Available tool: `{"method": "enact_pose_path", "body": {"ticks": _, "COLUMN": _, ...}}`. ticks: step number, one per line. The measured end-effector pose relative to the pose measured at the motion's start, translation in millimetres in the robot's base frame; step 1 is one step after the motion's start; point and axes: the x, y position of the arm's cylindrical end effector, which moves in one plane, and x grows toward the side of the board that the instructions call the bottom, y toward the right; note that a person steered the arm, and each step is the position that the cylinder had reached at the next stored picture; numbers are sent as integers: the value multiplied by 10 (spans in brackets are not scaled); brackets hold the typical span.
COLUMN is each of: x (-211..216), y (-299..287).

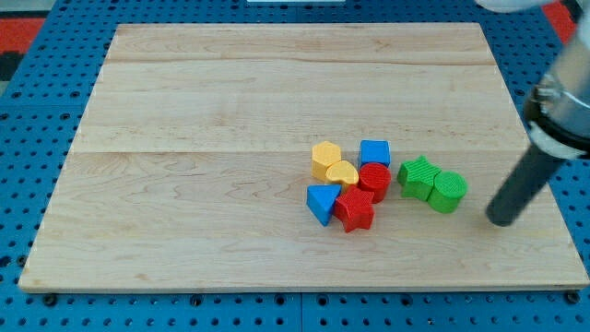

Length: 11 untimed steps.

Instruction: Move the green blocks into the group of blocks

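A green star block (418,177) and a green cylinder (448,192) lie touching each other at the view's right of centre. Just to their left is a group: a yellow hexagon-like block (325,159), a yellow heart (342,173), a blue cube (374,153), a red cylinder (374,181), a blue triangle (322,202) and a red star (355,209). The green star sits a small gap to the right of the red cylinder. My tip (501,219) rests on the board to the right of the green cylinder, a short gap away.
The wooden board (230,111) lies on a blue pegboard table (28,138). The arm's body (562,101) reaches in from the view's upper right. The board's right edge is close to my tip.
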Motion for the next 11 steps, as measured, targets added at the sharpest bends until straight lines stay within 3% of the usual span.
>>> {"method": "enact_pose_path", "body": {"ticks": 1, "x": -232, "y": -506}}
{"method": "enact_pose_path", "body": {"ticks": 2, "x": -413, "y": -634}}
{"method": "enact_pose_path", "body": {"ticks": 4, "x": -649, "y": -352}}
{"method": "enact_pose_path", "body": {"ticks": 6, "x": -1213, "y": -378}}
{"method": "enact_pose_path", "body": {"ticks": 7, "x": -1083, "y": -925}}
{"method": "enact_pose_path", "body": {"ticks": 8, "x": -1008, "y": -1079}}
{"method": "enact_pose_path", "body": {"ticks": 10, "x": -857, "y": -1227}}
{"method": "enact_pose_path", "body": {"ticks": 11, "x": -999, "y": -1055}}
